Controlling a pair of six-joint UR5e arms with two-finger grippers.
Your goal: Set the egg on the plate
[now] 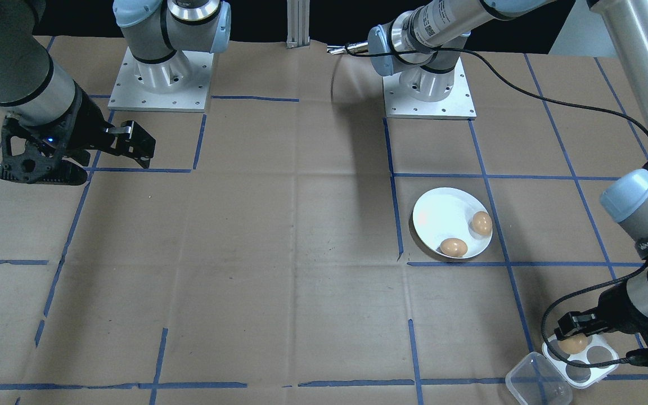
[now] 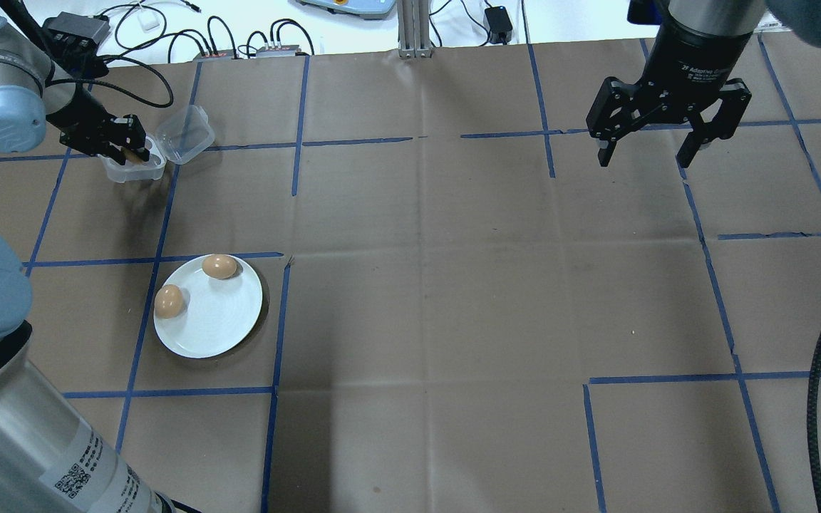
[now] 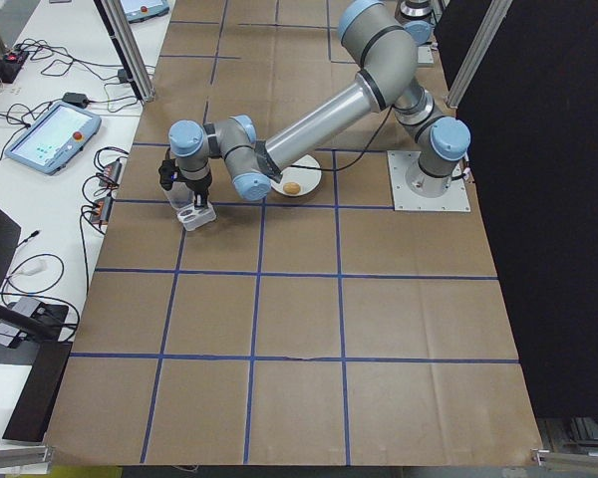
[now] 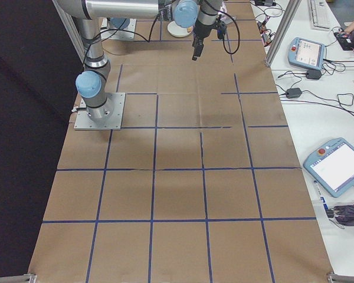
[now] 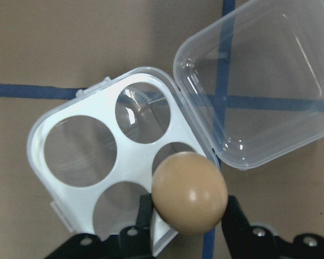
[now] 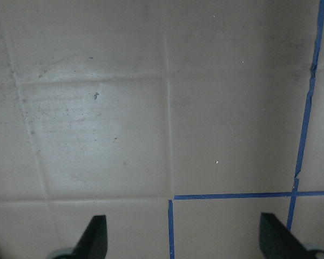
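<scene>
1. Now left hand (image 5: 186, 216) pinches an egg (image 5: 189, 192) just above the tray (image 5: 70, 162).
2. Plate (image 2: 229, 320), near the tray, holds two eggs.
3. Right hand (image 2: 669, 142) spread, well apart.

Right pincer (image 2: 651, 153): wrist above it reads "2F Adaptive Grip…", rest cut off. Left arm (image 2: 75, 477): QR label, small print unreadable.

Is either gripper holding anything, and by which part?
Left gripper pinches an egg by its sides above the tray. Right gripper holds nothing.
</scene>
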